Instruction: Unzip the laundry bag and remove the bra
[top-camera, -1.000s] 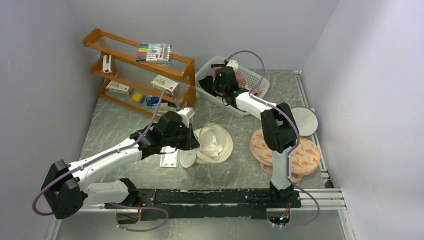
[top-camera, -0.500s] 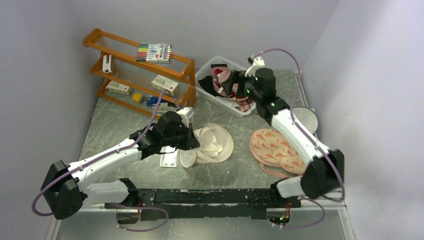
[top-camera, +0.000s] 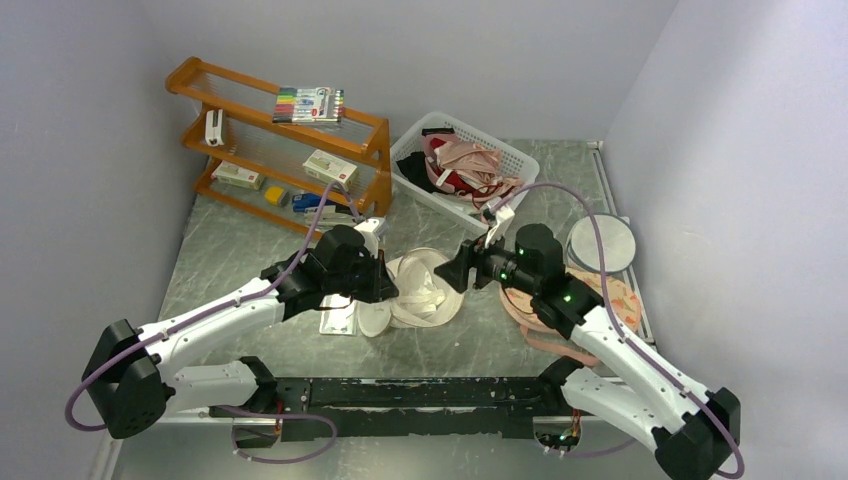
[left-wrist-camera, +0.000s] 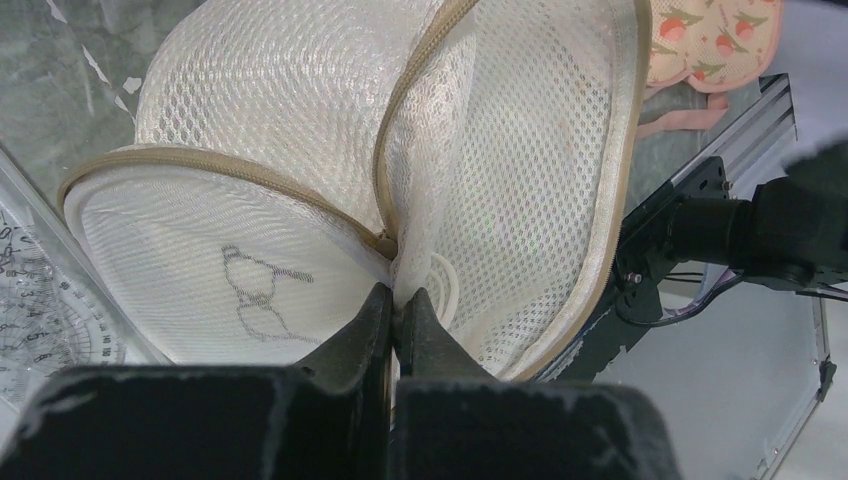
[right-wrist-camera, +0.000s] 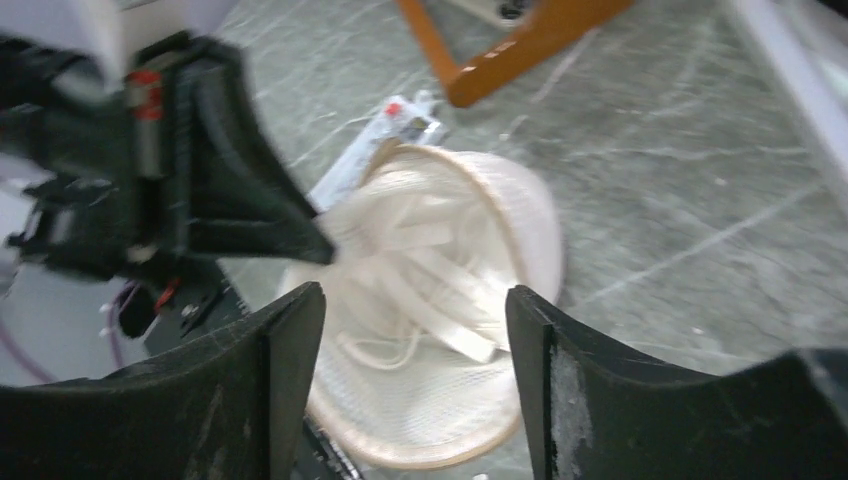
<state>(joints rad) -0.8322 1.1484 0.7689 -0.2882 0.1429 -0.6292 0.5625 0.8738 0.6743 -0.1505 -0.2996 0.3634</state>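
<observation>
The cream mesh laundry bag (top-camera: 428, 288) lies unzipped at mid-table, its two halves spread apart. My left gripper (top-camera: 386, 285) is shut on a fold of mesh by the beige zip, next to the black emblem (left-wrist-camera: 255, 295); the bag (left-wrist-camera: 300, 120) fills the left wrist view, with the gripper (left-wrist-camera: 397, 312) at its lower edge. White straps of the bra (right-wrist-camera: 440, 262) lie inside the open bag (right-wrist-camera: 460, 400). My right gripper (top-camera: 452, 270) is open and empty at the bag's right rim, its jaws (right-wrist-camera: 412, 305) wide either side of the opening.
A white basket (top-camera: 415, 175) of pink and red garments stands at the back. A wooden rack (top-camera: 280, 140) is at back left. Peach fruit-patterned pads (top-camera: 610, 305) and a grey disc (top-camera: 602, 242) lie right. A clear ruler (top-camera: 338, 320) lies beside the bag.
My right arm has swung from the basket at the back up and forward to the bag's right rim, gripper open. The left gripper and the bag have hardly moved.
</observation>
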